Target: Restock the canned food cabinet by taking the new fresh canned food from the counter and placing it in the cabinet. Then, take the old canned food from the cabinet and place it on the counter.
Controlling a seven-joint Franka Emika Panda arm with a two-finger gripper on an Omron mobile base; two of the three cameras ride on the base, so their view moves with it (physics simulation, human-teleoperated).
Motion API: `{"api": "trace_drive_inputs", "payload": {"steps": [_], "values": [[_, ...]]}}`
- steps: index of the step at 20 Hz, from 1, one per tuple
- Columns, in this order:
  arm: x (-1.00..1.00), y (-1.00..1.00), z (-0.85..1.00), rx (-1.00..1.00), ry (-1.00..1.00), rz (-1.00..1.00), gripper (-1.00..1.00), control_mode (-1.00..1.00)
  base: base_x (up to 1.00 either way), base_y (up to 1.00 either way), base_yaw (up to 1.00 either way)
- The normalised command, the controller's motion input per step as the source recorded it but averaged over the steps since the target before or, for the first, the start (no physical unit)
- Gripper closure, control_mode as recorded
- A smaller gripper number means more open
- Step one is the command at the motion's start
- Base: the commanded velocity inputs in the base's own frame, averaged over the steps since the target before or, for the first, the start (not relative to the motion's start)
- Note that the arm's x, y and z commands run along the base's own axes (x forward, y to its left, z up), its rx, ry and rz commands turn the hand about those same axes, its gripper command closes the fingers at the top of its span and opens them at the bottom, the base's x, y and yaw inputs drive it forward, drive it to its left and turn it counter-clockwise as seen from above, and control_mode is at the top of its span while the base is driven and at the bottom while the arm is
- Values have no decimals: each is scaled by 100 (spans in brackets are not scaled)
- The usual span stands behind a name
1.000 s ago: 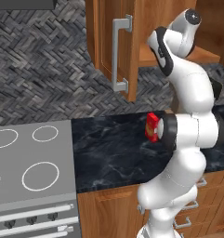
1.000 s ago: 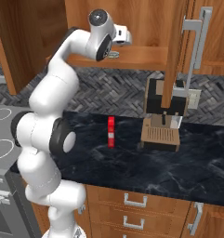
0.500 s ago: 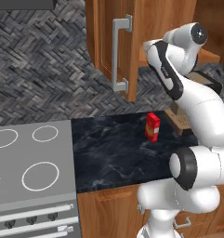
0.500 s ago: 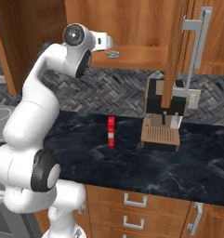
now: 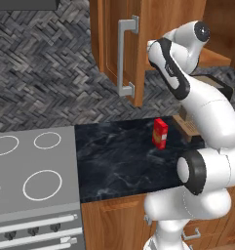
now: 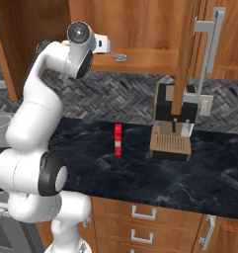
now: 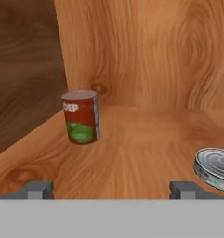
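The old can [image 7: 81, 117], orange-red with a green patch on its label, stands upright at the back left of the cabinet's wooden shelf [image 7: 132, 153]. The flat silver tin [image 7: 214, 168] lies on the same shelf at the right edge of the hand view. From the right base view the tin [image 6: 120, 58] rests near the shelf's front edge [image 6: 150, 62], just right of my hand. My gripper [image 7: 112, 190] is open, with nothing between its fingertips [image 7: 39, 189], and faces into the cabinet, apart from both cans.
The cabinet door [image 6: 187, 54] hangs open with its grey bar handle [image 6: 209, 54]. On the black counter [image 6: 140, 173] stand a red carton [image 6: 118, 140] and a coffee machine with dark parts [image 6: 172, 128]. The grey stove top [image 5: 31, 180] lies to the left.
My hand has drawn back leftward from the flat tin, which stays on the shelf. The arm's elbow has dropped lower.
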Motion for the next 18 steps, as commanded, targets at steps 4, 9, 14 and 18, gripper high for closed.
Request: {"api": "trace_drive_inputs", "payload": {"steps": [4, 9, 14, 18], "values": [[13, 7, 0, 0, 5, 6, -100, -100, 0, 0, 0], [10, 13, 0, 1, 11, 4, -100, -100, 0, 0, 0], [8, 30, -18, 2, 2, 4, -100, -100, 0, 0, 0], [30, 31, -22, 0, 0, 0, -100, -100, 0, 0, 0]]}}
